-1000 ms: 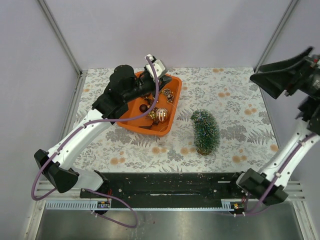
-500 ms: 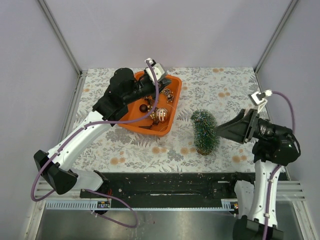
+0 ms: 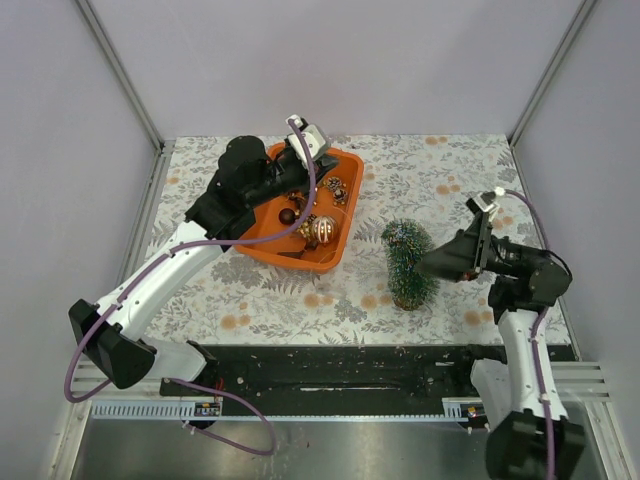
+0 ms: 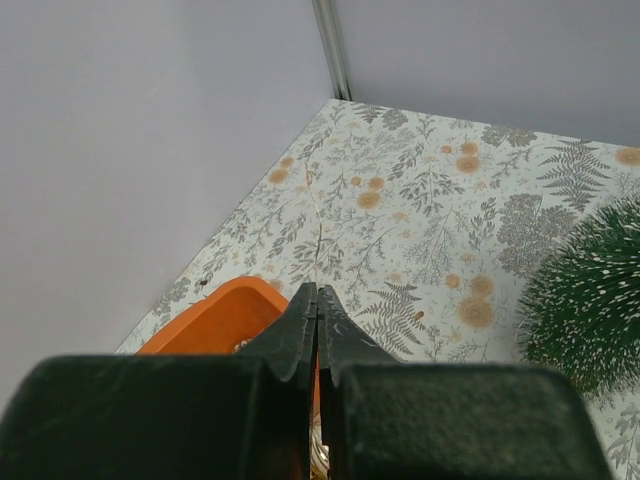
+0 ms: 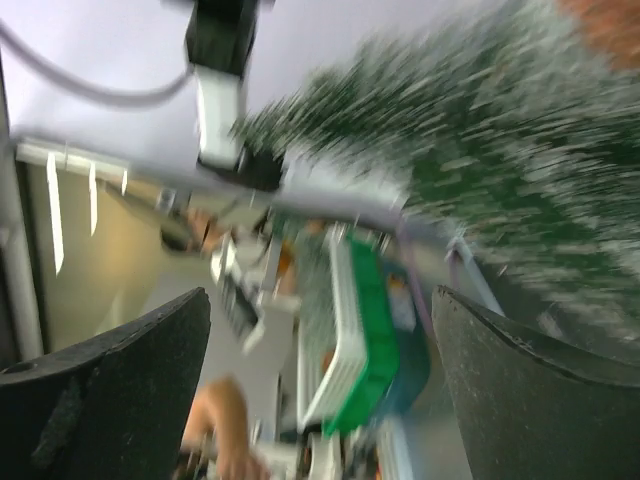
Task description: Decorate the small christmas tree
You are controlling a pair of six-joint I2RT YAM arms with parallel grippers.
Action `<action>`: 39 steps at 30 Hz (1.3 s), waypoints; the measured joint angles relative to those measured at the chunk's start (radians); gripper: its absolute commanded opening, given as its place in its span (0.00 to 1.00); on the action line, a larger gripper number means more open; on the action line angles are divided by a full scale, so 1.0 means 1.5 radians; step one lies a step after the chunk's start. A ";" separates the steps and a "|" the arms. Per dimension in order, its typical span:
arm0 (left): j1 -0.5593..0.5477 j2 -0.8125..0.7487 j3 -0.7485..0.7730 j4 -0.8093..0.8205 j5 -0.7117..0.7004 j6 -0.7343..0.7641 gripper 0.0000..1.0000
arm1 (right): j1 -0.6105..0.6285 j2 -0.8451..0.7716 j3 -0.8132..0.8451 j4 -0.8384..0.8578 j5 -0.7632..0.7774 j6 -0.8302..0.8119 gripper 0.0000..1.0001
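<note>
The small christmas tree [image 3: 408,260] stands upright on its round brown base, right of the orange tub [image 3: 262,240]. It also shows in the left wrist view [image 4: 590,300] and, blurred, in the right wrist view [image 5: 500,130]. The tub holds a striped gold bauble [image 3: 323,230] and small brown baubles [image 3: 335,187]. My left gripper [image 3: 298,190] hovers over the tub with its jaws pressed together [image 4: 317,292]; I see nothing between them. My right gripper [image 3: 432,264] is open just right of the tree, its jaws wide apart [image 5: 320,380] and empty.
The tub's corner shows under the left jaws [image 4: 215,315]. Grey walls and metal corner posts [image 3: 120,75] enclose the floral table [image 3: 470,190]. The black base rail [image 3: 330,375] runs along the near edge.
My right arm has swung down from high at the far right to the tree's right side, gripper open. The left arm has barely moved over the tub.
</note>
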State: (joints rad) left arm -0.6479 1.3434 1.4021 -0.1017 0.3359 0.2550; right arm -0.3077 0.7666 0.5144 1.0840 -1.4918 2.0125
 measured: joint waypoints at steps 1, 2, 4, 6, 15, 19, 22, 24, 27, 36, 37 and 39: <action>0.000 0.000 0.000 0.002 0.001 -0.001 0.00 | 0.053 -0.001 0.007 -0.005 -0.003 0.000 0.99; 0.000 0.000 -0.001 0.006 0.001 -0.003 0.00 | 0.099 -0.006 0.017 -0.013 -0.004 0.000 1.00; 0.000 0.000 -0.005 0.020 0.002 -0.006 0.00 | 0.159 -0.021 0.035 -0.019 -0.004 0.000 1.00; 0.001 -0.001 -0.016 0.037 0.002 -0.007 0.00 | 0.199 -0.051 0.024 -0.001 -0.001 0.000 1.00; 0.013 -0.001 -0.029 0.049 0.004 -0.005 0.00 | 0.039 -0.217 -0.137 -0.047 -0.011 -0.002 0.99; 0.021 -0.001 -0.029 0.049 0.004 -0.005 0.00 | 0.022 -0.182 -0.145 -0.081 -0.009 -0.002 0.99; 0.023 -0.001 -0.029 0.050 0.004 -0.007 0.00 | 0.023 -0.162 -0.155 -0.107 -0.010 -0.003 0.99; 0.025 -0.001 -0.032 0.054 0.004 -0.008 0.00 | 0.018 -0.125 -0.153 -0.125 -0.011 -0.002 0.99; 0.028 -0.002 -0.039 0.060 0.006 -0.008 0.00 | 0.008 -0.036 -0.139 -0.097 -0.011 -0.002 0.99; 0.066 -0.005 -0.046 0.070 0.021 -0.022 0.00 | 0.023 0.107 -0.021 -0.033 0.096 -0.182 0.99; 0.071 -0.006 -0.046 0.070 0.023 -0.024 0.00 | 0.032 0.141 -0.008 0.010 0.113 -0.191 1.00; 0.080 -0.007 -0.046 0.070 0.026 -0.026 0.00 | 0.044 0.222 0.015 0.076 0.143 -0.196 0.99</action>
State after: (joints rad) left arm -0.5278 1.3331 1.3327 0.0032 0.3752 0.2161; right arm -0.2413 1.1000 0.5373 1.1980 -1.2770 1.7184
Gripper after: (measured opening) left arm 0.013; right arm 0.993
